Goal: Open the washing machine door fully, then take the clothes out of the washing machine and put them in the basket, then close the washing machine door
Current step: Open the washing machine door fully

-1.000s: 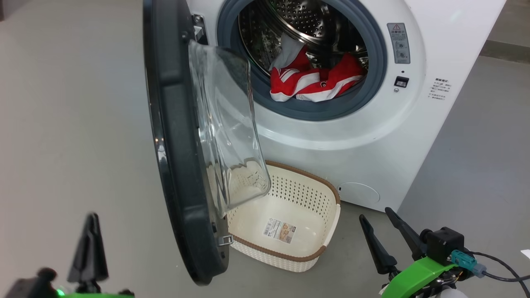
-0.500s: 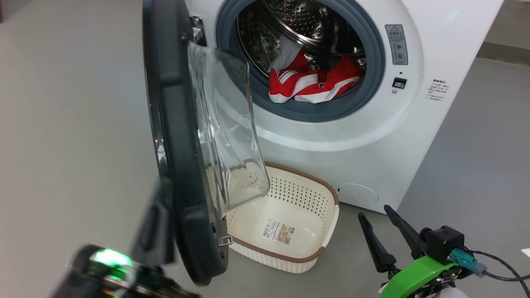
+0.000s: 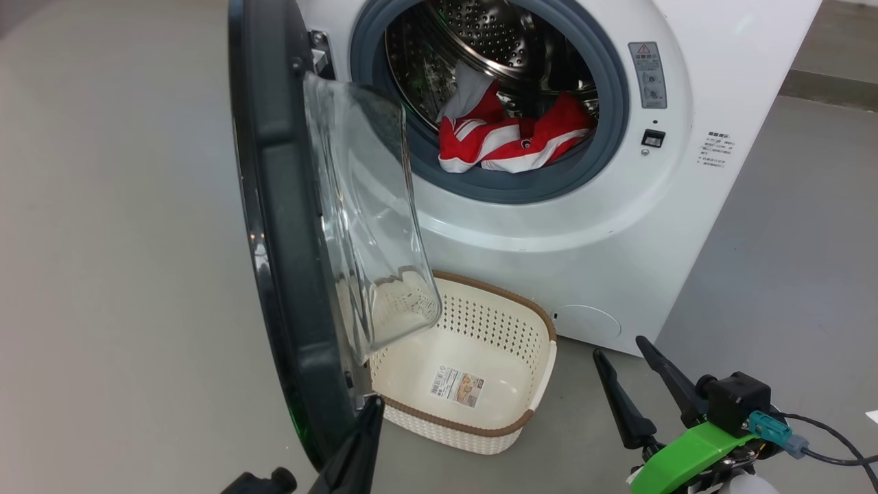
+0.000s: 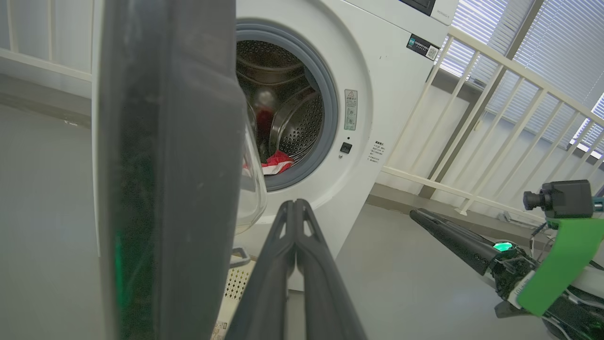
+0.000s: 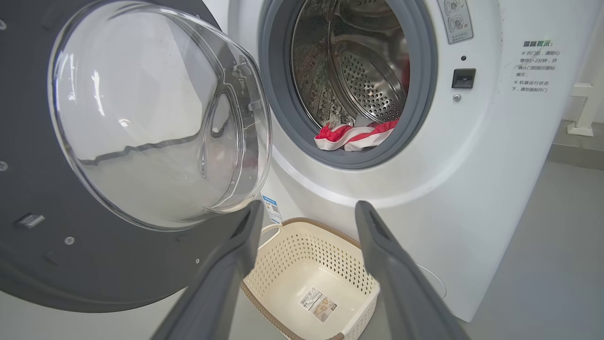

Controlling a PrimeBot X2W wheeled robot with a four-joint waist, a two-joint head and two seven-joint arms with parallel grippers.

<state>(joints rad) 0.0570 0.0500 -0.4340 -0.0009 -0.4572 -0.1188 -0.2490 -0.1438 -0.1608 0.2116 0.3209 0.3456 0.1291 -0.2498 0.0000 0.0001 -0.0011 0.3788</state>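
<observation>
Left hand (image 3: 374, 415) now beside the washing machine door (image 3: 274, 206), closed and empty.

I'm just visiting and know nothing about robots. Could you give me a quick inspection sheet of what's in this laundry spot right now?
Surface: bare grey floor.
Job's things: washing machine with its door swung open; red-and-white clothes lying in the drum by the gasket; basket on the floor before the machine, empty but for a sticker.
Clutter: small white scrap at the floor's right edge, too small to identify.
Grippers: left gripper shut, by the door's lower edge, contact unclear; right gripper open, holding nothing, right of the basket.
Cables: black cable at the right wrist.
Surroundings: white railing and window blinds beyond the machine.
</observation>
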